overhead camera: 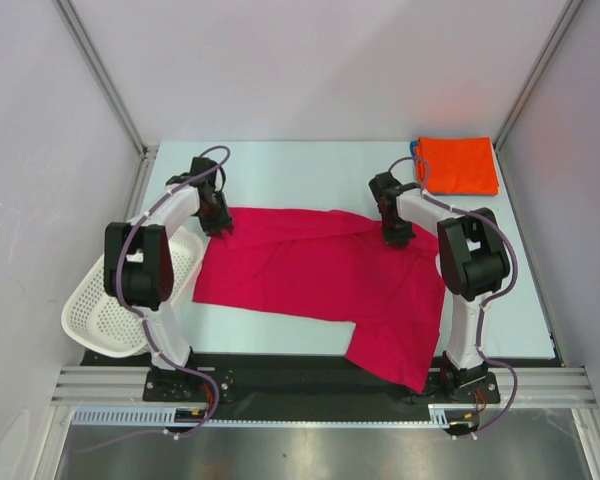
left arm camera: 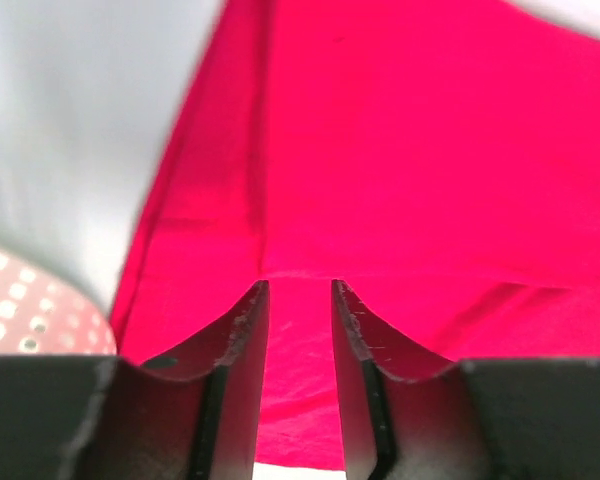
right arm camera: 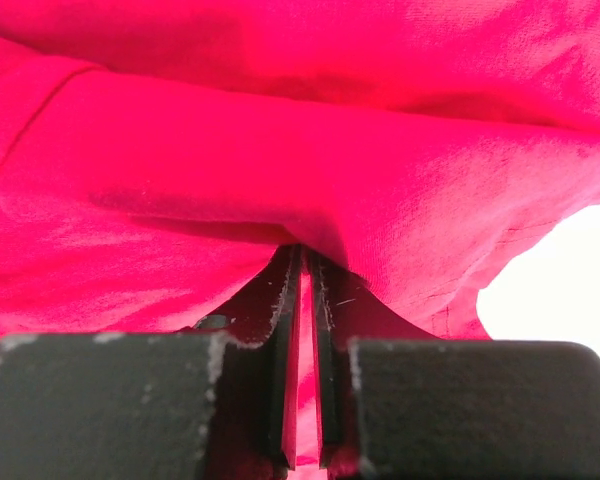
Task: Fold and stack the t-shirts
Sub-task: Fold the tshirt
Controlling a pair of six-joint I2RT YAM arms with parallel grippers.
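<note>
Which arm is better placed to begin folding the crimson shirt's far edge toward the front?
Right, probably. The right gripper is shut on a pinch of the crimson t-shirt at its far edge. The left gripper sits at the far left corner with jaws apart, gripping nothing yet.

Robotics lab: an enclosed bench-top test cell

Two robot arms, the left arm (overhead camera: pixel 140 265) and the right arm (overhead camera: pixel 472 255), are bolted to an aluminium rail (overhead camera: pixel 320 385) at the near edge of a white table (overhead camera: pixel 300 165). Plain white wall panels (overhead camera: pixel 310 60) on aluminium frame posts (overhead camera: pixel 100 75) box them in, and purple cables (overhead camera: pixel 223 152) run along the arms.
</note>
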